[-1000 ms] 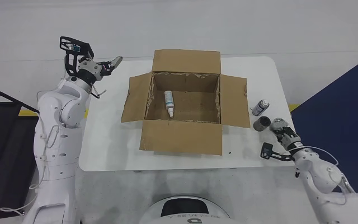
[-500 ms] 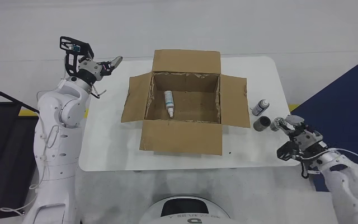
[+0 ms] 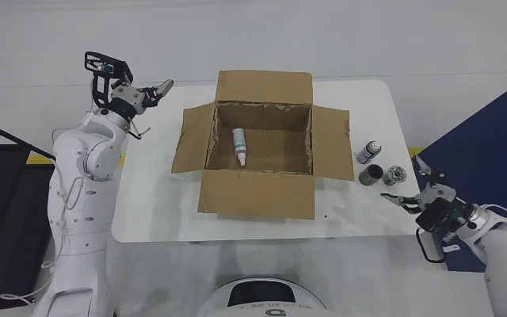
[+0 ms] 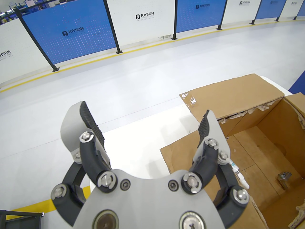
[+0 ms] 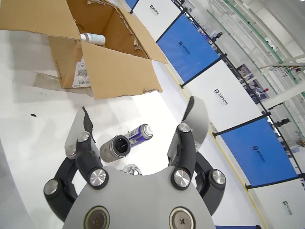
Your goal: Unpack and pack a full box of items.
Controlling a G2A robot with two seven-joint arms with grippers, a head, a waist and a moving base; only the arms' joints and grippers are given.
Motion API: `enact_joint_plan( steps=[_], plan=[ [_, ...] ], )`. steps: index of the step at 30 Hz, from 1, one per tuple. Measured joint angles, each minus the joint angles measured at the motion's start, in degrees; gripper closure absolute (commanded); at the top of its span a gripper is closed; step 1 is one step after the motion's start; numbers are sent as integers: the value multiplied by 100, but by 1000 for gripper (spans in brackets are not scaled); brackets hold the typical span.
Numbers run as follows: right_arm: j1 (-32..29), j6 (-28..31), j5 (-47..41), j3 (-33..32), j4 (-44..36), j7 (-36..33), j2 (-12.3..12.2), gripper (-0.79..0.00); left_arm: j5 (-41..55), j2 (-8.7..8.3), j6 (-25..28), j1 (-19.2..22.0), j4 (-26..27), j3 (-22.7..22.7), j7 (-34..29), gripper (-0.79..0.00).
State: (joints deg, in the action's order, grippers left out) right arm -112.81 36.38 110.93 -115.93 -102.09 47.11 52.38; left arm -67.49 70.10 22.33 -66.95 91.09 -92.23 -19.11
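Observation:
The open cardboard box point(image 3: 261, 194) stands mid-table, flaps spread. A white bottle point(image 3: 239, 146) lies on its floor, also seen as the bottle point(image 5: 93, 38). A small metal piece point(image 4: 284, 177) lies in the box too. Right of the box lie a spray can point(image 3: 368, 151), a grey cylinder point(image 3: 370, 175) and a small metal part point(image 3: 394, 174). My right gripper point(image 3: 404, 184) hovers open just beyond them at the table's right edge. In the right wrist view the right gripper point(image 5: 138, 106) frames the cylinder point(image 5: 114, 147), can point(image 5: 140, 132) and part point(image 5: 131, 169). My left gripper point(image 3: 162, 87) is open and empty at the table's far left corner.
The left wrist view has the left gripper point(image 4: 145, 110) over the table corner, with the box point(image 4: 238, 96) beside it. White table point(image 3: 158, 206) is bare left and in front of the box. Blue and white fence panels point(image 4: 71, 32) stand far off.
My right arm has drawn back to the right, off the table edge. The small metal part now lies free beside the grey cylinder. The left arm has not moved.

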Motion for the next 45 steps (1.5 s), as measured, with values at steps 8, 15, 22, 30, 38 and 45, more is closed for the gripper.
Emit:
enact_joint_plan(
  steps=[8,15,22,30,38,45],
  plan=[
    [7,11,-9,11,-12,9,0,-785,0,0,0,0,0,0,0,-785],
    [828,1112,269,847,-366,232,-130,-785,0,0,0,0,0,0,0,-785],
    [1991,1764,204,1731,57,46,-196,-785,0,0,0,0,0,0,0,-785],
    [2178,1713,-479,1786,487,368,-293,-785,42,-7,-18,-31,28,73,-26,-785],
    [2164,1705,-677,1802,472,376,-312,-785,-14,-45,98,123,91,230,-415,-785],
    [2164,1706,-679,1802,472,375,-312,-785,167,-81,284,252,21,309,-846,-785]
  ],
)
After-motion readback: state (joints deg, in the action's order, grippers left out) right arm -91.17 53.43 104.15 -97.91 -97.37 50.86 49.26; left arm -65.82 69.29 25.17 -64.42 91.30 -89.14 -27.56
